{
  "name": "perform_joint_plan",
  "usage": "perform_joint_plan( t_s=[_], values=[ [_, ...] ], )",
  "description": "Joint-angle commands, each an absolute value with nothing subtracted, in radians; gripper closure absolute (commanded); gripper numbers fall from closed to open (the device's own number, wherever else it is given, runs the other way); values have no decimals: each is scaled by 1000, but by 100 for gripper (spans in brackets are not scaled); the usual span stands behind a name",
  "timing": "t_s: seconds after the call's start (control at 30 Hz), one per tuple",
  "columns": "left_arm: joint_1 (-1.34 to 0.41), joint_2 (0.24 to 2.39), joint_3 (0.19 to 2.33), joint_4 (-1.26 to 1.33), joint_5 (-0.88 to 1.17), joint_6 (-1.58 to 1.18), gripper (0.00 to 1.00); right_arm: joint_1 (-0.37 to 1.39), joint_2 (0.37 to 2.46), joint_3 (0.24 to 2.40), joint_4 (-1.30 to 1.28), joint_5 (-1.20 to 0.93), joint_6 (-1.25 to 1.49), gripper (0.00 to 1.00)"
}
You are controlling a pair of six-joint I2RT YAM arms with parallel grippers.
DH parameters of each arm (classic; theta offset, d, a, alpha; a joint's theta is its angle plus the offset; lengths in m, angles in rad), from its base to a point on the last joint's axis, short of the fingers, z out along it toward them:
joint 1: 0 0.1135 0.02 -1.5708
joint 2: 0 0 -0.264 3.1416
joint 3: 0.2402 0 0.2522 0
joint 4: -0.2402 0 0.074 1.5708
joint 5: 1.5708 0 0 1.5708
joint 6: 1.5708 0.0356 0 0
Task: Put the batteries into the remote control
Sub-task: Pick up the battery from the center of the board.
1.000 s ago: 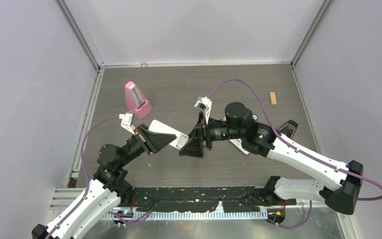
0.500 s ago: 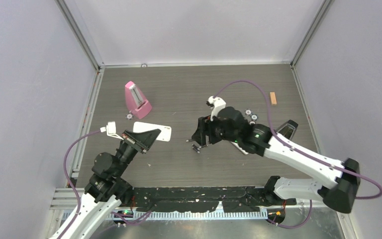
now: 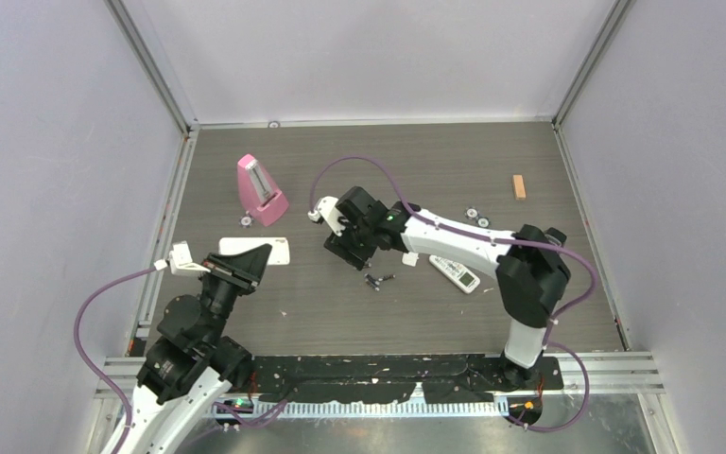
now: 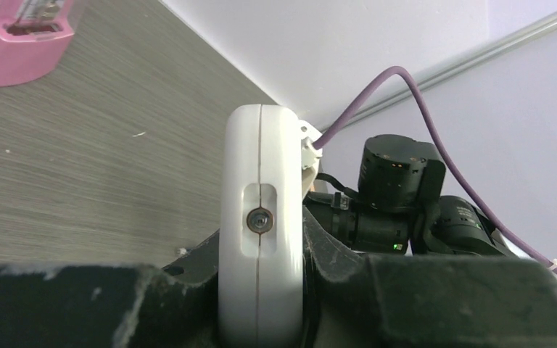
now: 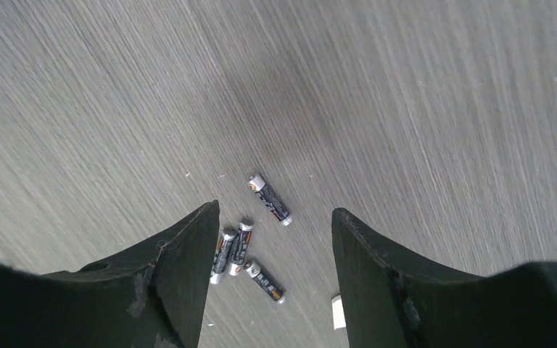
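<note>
Near left edge of table (image 3: 454, 161), remote control (image 4: 260, 217): clamped flat between the jaws of the left gripper (image 3: 243, 266).
Table middle, batteries (image 5: 240, 247): four are seen lying loose; none judged loaded.
Right gripper (image 3: 344, 247): held apart and empty above them.
Remaining: all picking and seating.

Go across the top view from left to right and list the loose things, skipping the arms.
pink metronome → batteries → second remote → wooden block
</note>
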State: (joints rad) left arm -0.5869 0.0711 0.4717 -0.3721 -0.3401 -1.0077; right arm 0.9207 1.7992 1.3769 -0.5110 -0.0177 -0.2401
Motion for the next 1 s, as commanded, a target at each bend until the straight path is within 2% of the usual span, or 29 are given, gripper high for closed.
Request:
perform_joint_plan(
  t_s=[0.0,0.4,0.6,0.73,0.97],
  values=[
    [-583,63,504,-388,-407,-979,100,912,1874,1442,-571,-78,-379,37],
    [-582,98,496,-429,-470,-974,100,898,2026,1525,-657,-115,-434,48],
    [-582,92,490,-427,-463,-970,100,894,2064,1544,-667,-57,-416,69],
    [-582,76,484,-436,-469,-978,100,889,2074,1543,-670,-56,-413,75],
    [-582,66,485,-448,-474,-980,100,881,2101,1566,-681,-73,-412,70]
  ],
)
